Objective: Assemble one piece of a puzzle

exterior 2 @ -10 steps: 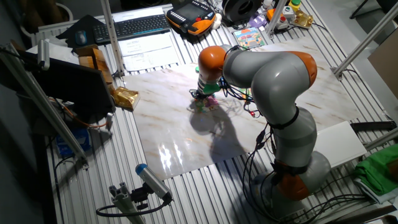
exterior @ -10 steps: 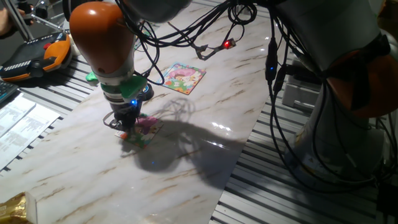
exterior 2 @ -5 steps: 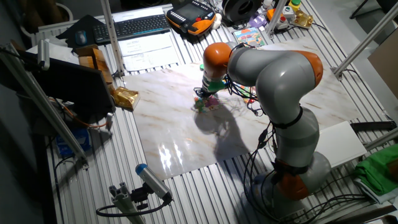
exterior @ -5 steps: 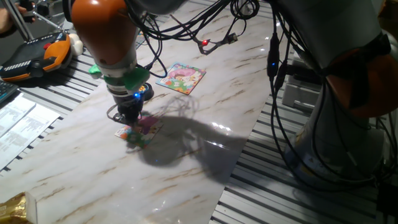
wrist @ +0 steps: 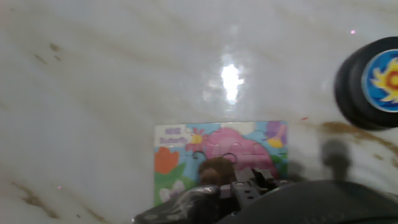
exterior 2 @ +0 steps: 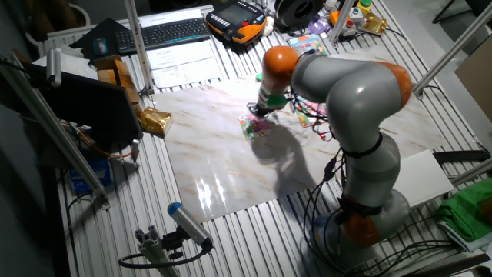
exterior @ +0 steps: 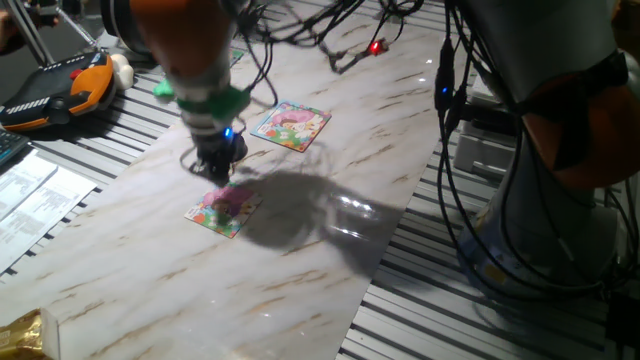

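A small colourful puzzle board lies flat on the marble table. My gripper hangs just above the board's far edge. In the hand view the board sits low in the middle, and my blurred gripper covers its lower part. A brownish spot shows on the board right by the fingers; I cannot tell what it is. No loose piece can be made out. The fingers are shut.
A second puzzle board lies farther back. A black round disc with a coloured face sits to the right of the board. Cables trail over the table's far end. A teach pendant and a gold bag lie off the slab.
The gripper was down on the puzzle board. It has lifted and drawn back toward the far side, leaving the board uncovered in the fixed views.
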Controlling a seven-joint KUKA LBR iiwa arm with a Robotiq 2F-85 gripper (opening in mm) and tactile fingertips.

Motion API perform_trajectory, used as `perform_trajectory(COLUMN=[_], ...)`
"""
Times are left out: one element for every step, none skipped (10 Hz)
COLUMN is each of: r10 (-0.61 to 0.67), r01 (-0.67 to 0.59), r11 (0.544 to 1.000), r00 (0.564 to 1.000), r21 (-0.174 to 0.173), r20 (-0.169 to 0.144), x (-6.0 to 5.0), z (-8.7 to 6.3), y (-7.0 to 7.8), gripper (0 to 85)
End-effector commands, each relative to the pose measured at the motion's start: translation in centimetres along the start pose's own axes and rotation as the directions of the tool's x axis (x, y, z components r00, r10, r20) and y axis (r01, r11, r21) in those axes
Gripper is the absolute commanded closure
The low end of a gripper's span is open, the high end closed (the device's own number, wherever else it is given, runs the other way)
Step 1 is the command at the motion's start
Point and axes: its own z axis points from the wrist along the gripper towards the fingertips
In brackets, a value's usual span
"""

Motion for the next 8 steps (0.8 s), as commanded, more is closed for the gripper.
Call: perform_trajectory(r10=[-0.004, -0.007, -0.012, -0.011, -0.01, -0.015, -0.018, -0.015], r01=[0.004, 0.007, 0.013, 0.011, 0.011, 0.016, 0.019, 0.016], r11=[1.0, 1.0, 1.0, 0.999, 0.999, 0.998, 0.998, 0.999], r00=[1.0, 1.0, 1.0, 1.0, 1.0, 1.0, 1.0, 1.0], r21=[0.007, 0.018, 0.027, 0.03, 0.045, 0.053, 0.051, 0.052], r20=[-0.003, -0.007, -0.008, -0.01, -0.011, -0.012, -0.012, -0.012], x=[-0.2, -0.4, -0.5, -0.5, -0.5, -0.3, -0.1, 0.0], z=[-1.1, -2.2, -3.4, -4.6, -5.9, -6.6, -7.1, -7.6], y=[-1.2, -2.3, -3.5, -4.6, -5.7, -6.4, -7.0, -7.4], gripper=[84.3, 84.3, 84.3, 84.3, 84.3, 84.3, 84.3, 84.3])
